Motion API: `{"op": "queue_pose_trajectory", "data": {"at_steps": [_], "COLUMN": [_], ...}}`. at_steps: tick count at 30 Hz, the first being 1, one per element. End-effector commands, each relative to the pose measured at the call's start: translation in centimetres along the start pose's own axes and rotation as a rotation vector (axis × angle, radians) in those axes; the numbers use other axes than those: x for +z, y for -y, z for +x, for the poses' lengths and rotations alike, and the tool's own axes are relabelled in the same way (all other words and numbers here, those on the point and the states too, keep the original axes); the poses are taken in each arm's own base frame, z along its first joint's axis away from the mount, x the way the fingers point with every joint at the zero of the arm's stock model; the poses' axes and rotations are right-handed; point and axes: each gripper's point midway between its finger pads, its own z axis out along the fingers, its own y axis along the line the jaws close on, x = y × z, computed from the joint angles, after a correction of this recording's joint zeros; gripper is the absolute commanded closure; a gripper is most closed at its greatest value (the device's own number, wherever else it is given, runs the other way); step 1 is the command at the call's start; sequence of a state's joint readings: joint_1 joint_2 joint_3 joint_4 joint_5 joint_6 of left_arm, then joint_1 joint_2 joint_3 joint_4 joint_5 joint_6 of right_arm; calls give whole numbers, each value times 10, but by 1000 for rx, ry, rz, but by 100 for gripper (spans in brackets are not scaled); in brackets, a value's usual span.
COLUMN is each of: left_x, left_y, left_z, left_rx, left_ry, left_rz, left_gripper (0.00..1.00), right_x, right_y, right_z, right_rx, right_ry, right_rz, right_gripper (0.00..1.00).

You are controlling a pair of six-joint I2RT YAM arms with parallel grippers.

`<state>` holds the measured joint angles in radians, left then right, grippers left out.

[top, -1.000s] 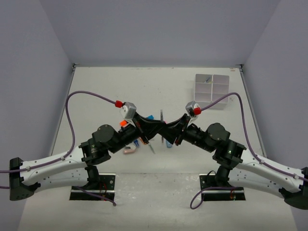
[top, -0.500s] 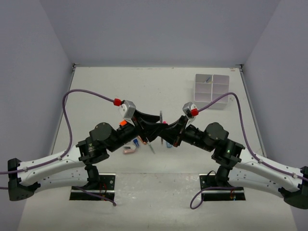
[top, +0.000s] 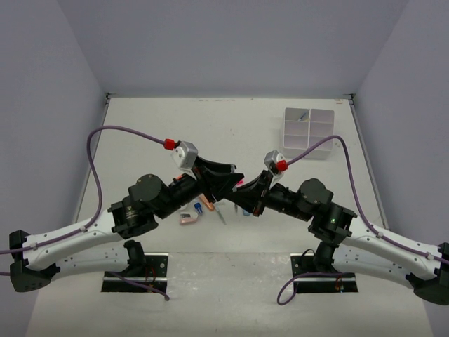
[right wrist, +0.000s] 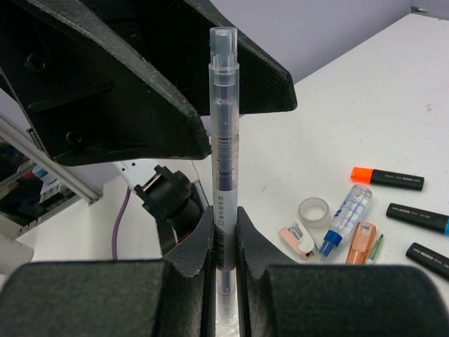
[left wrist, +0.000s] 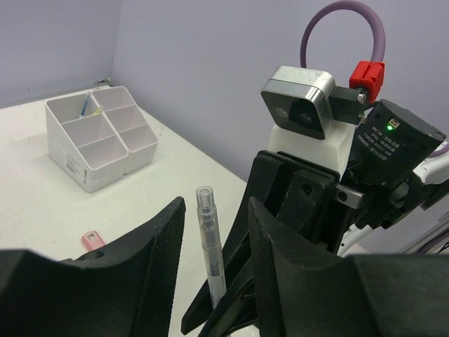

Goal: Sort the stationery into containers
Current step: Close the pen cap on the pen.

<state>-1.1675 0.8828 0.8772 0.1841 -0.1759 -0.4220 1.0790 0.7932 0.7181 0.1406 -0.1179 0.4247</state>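
While both arms meet high over mid-table (top: 175, 126), right gripper (right wrist: 224, 235) pinches clear pen (right wrist: 224, 140) at lower barrel, pen upright. Left gripper (left wrist: 214, 225) partly open, fingers flanking pen, gap showing each side. On table beyond: pink piece (right wrist: 298, 240), tape roll (right wrist: 313, 210), orange-capped highlighter (right wrist: 387, 178), blue-capped highlighter (right wrist: 419, 215). Far right: white organiser box (top: 309, 133), something thin in one back compartment.
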Motion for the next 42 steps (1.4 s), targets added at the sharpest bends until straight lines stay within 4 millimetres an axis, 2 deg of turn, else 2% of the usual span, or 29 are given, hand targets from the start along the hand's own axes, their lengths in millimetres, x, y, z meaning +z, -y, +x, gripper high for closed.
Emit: {"op": "queue_pose_trajectory", "data": {"at_steps": [1, 9, 16, 20, 21, 28, 31, 32, 34, 36, 38, 40, 42], "left_x": [0, -5, -5, -4, -4, -10, -14, -16, -17, -18, -20, -20, -19], "left_y": [2, 6, 3, 0, 0, 0, 8, 10, 16, 20, 21, 21, 19], "left_z": [-16, -18, -8, 4, 7, 51, 65, 76, 85, 91, 97, 99, 93], "left_rx": [27, 18, 3, -10, -14, -86, -108, -115, -120, -129, -130, -123, -102], "left_ry": [36, 47, 24, 0, -5, -84, -91, -109, -121, -129, -139, -144, -138], "left_rz": [-7, 16, 11, 9, 8, 53, 99, 106, 125, 137, 137, 137, 117], "left_gripper": [60, 62, 97, 100, 100, 100, 100, 100, 100, 100, 100, 100, 100], "right_x": [-2, 1, 2, 0, 0, -2, 6, 6, 6, 4, 1, 3, 8], "right_y": [-10, -7, -12, -13, -13, -18, -19, -24, -26, -22, -27, -25, -21], "right_z": [-12, -9, -16, -29, -34, -112, -138, -156, -175, -184, -197, -197, -183], "right_rx": [-35, -40, -44, -58, -62, -139, -164, -180, -192, -196, -202, -205, -205], "right_ry": [16, -1, 14, 42, 54, 201, 224, 250, 278, 279, 294, 279, 244], "right_rz": [-43, -30, -43, -33, -24, 63, 91, 91, 94, 106, 91, 97, 91], "right_gripper": [100, 100, 100, 100, 100, 100, 100, 100, 100, 100, 100, 100, 100]}}
